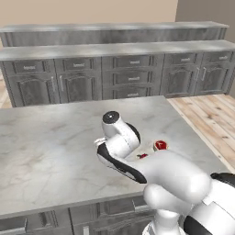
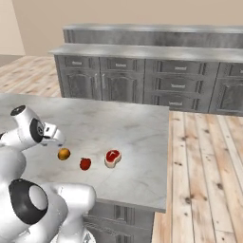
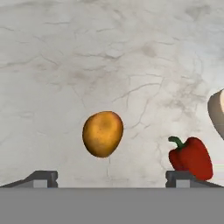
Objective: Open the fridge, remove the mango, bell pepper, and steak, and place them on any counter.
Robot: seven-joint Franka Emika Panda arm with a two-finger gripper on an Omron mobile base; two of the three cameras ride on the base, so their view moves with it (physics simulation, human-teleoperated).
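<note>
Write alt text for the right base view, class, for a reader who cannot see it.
A mango, a red bell pepper and a steak lie in a row, apart from one another, on a marble counter. The white arm's gripper hangs just above the mango; grey cabinets stand behind.

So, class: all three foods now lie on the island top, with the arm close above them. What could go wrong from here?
1. The round orange-yellow mango lies free below the gripper's open jaws; a careless withdrawal might nudge it rolling.
2. The glossy red bell pepper sits well below the fingertips, but it could be clipped if the arm dips.
3. The flat red steak lies well in from the light grey marble counter's front edge; only a long push might drop it.
</note>
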